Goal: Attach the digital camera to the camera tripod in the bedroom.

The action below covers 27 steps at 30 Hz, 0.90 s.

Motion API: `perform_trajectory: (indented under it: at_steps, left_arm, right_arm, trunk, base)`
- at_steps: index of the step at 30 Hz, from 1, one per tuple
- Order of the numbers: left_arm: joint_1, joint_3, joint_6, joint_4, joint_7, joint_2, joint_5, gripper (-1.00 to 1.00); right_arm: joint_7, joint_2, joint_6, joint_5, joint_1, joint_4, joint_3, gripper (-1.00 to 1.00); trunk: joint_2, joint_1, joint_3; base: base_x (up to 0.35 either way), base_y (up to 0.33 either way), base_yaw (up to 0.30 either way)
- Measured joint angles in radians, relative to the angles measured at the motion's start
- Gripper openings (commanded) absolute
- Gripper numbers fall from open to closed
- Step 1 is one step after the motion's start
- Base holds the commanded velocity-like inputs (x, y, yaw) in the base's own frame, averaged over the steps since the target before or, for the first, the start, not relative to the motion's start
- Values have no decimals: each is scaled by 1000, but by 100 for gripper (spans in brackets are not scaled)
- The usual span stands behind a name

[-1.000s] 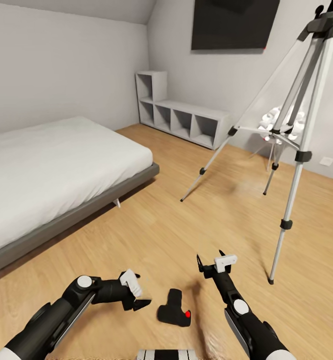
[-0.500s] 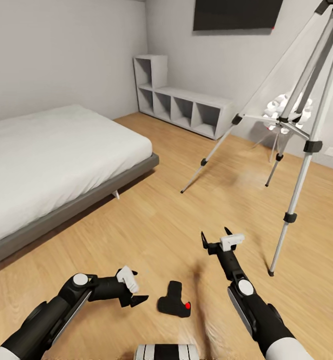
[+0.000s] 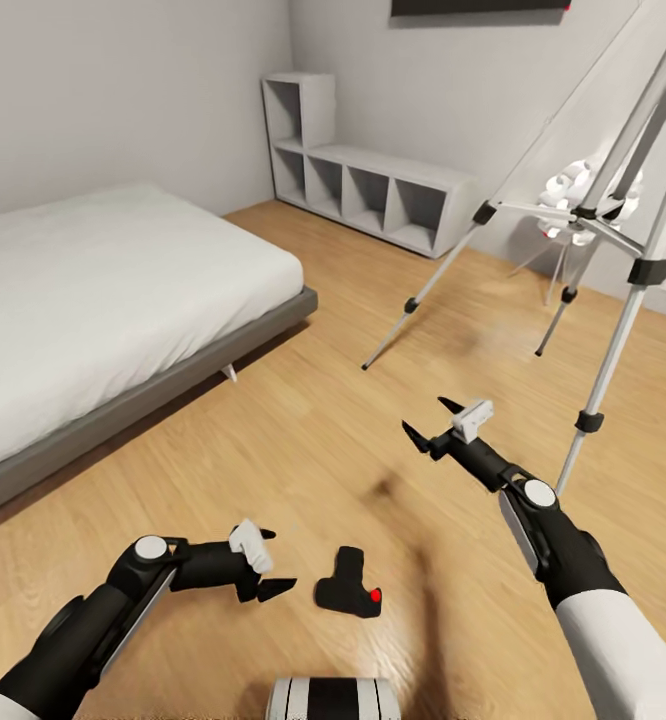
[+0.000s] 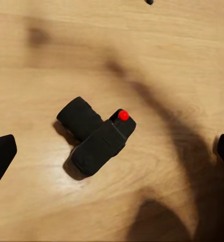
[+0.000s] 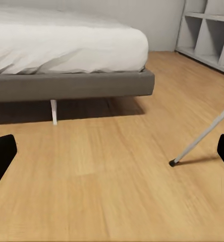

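Black digital camera (image 3: 348, 596) on wood floor (image 3: 353, 450); shelf (image 3: 373, 190) cubbies bare.

Camera tripod (image 3: 613, 210) head cut off at top; TV (image 3: 478, 6) prob. too.

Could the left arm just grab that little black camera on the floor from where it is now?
Probably yes. The left gripper hangs open just beside the digital camera, which lies on bare wooden floor with nothing between them; the wrist view looks straight down on it.
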<state>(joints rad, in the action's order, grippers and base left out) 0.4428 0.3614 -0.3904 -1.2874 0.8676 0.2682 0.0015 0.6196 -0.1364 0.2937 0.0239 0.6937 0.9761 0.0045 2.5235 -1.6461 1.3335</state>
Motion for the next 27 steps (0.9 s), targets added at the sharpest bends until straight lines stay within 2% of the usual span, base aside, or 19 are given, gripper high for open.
perform_trajectory:
  at_steps: [3,4,5,7,12,27]
  left_arm:
    - [0,-12,-1,-28,23,-1,0,100]
    - [0,-19,-1,-45,30,-1,0,100]
    - [0,-28,-2,-74,37,0,0,100]
    - [0,-31,-4,-96,40,-1,0,100]
    - [0,-29,-19,-126,40,-3,0,100]
    - [0,-25,-29,-165,40,-3,0,100]
  right_arm:
    - [22,1,2,32,1,0,-32,100]
    - [29,1,3,56,1,0,-42,100]
    - [36,1,1,109,-1,-5,-57,100]
    - [34,1,-1,134,-3,-18,-64,100]
    - [2,1,0,154,-4,-40,-69,100]
    - [-13,1,5,155,-4,-59,-65,100]
  trunk:
    - [1,-1,12]
    - [1,-2,15]
    - [1,-2,19]
    - [2,-3,27]
    - [3,-5,46]
    - [6,-12,105]
  base:
    - [0,0,0]
    - [0,0,0]
    - [0,0,0]
    - [0,0,0]
    - [0,0,0]
    - [0,0,0]
